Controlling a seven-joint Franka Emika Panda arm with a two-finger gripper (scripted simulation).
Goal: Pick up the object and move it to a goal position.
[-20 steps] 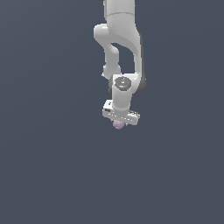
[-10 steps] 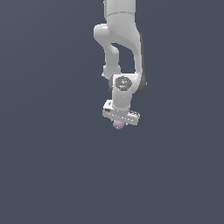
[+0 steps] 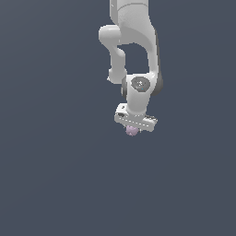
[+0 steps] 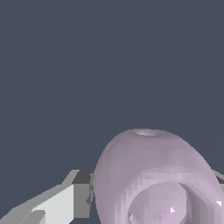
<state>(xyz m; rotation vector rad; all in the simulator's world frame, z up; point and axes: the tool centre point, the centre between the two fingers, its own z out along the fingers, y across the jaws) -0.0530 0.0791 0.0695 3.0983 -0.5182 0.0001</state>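
Observation:
The object (image 3: 132, 131) is a small pale pink-lilac lump that peeks out just below the white gripper (image 3: 132, 129) in the exterior view, a little below the middle of the picture. In the wrist view the object (image 4: 151, 175) fills the near field as a rounded, knobbly lilac mass, with one grey-white finger (image 4: 65, 199) pressed against its side. The other finger is mostly hidden behind the lump. The gripper is shut on the object, and the white arm (image 3: 133, 50) hangs down from above it.
A plain dark blue-grey surface (image 3: 55, 175) lies all around and below the gripper. Nothing else shows in either view.

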